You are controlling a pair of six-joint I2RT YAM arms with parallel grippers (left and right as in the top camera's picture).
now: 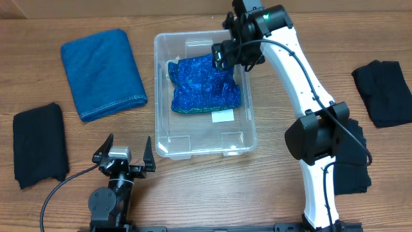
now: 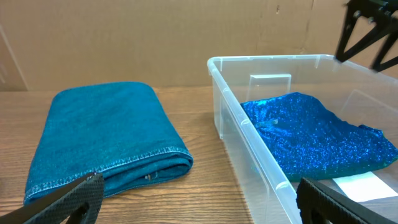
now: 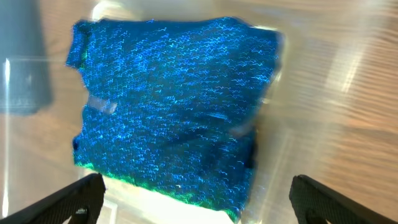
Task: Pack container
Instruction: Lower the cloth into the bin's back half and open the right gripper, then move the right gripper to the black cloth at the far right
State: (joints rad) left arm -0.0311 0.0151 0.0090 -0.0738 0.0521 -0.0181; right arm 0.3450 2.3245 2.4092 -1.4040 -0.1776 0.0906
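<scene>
Well, right pincer [image 1: 225, 57] hangs wide open, empty, over the cloth [image 1: 205, 84] in the container [image 1: 156, 96]; lift straight clear of its rim. Meanwhile left pincer [image 1: 123, 153] gapes empty too.

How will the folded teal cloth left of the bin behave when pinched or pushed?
Likely floppy: the folded teal cloth shows soft rounded folds, so an edge pinch would probably unfold it. The thick layers and stitched hem suggest denim-like weight. Pushed, it may bunch rather than slide on the wood table.
</scene>
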